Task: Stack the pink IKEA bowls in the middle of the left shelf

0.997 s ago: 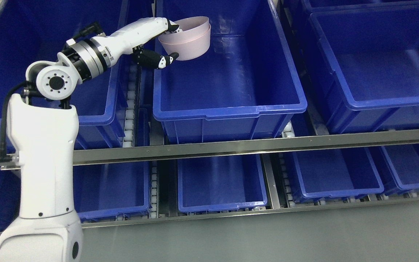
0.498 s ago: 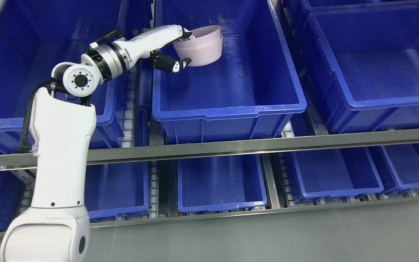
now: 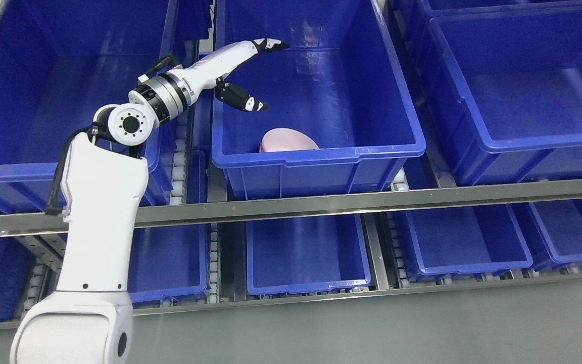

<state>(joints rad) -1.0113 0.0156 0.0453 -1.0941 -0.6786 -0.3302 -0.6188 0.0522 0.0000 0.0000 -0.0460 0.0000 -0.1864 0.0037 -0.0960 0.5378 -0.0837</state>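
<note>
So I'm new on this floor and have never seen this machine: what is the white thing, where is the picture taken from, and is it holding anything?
The view comes from a camera on a humanoid robot's head, looking down at shelves of blue bins. The white jointed thing is the robot's left arm, ending in the left hand, whose fingers are spread and hold nothing. The hand is above the middle blue bin on the upper shelf. In that bin, close to its front wall, lies the pink bowl, partly hidden; it seems to show its rounded outside. The other bins show nothing inside. The right arm is out of view.
</note>
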